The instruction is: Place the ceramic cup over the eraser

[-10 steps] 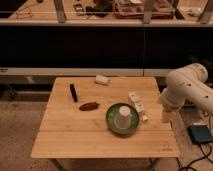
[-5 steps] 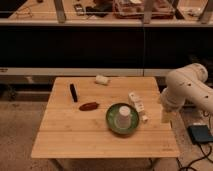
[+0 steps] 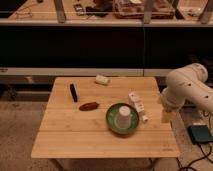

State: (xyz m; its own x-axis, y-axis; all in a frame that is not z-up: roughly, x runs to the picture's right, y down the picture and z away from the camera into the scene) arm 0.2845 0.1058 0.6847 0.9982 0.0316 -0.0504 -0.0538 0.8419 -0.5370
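The ceramic cup is off-white and stands mouth down inside the round green bowl near the table's right middle. The eraser is a slim black bar lying on the left part of the wooden table, well apart from the cup. My gripper hangs from the white arm at the table's right edge, to the right of the bowl and clear of the cup. It holds nothing that I can see.
A reddish-brown oval object lies between the eraser and the bowl. A whitish block lies near the far edge. A white packet and a small white piece lie right of the bowl. A dark box sits on the floor at right.
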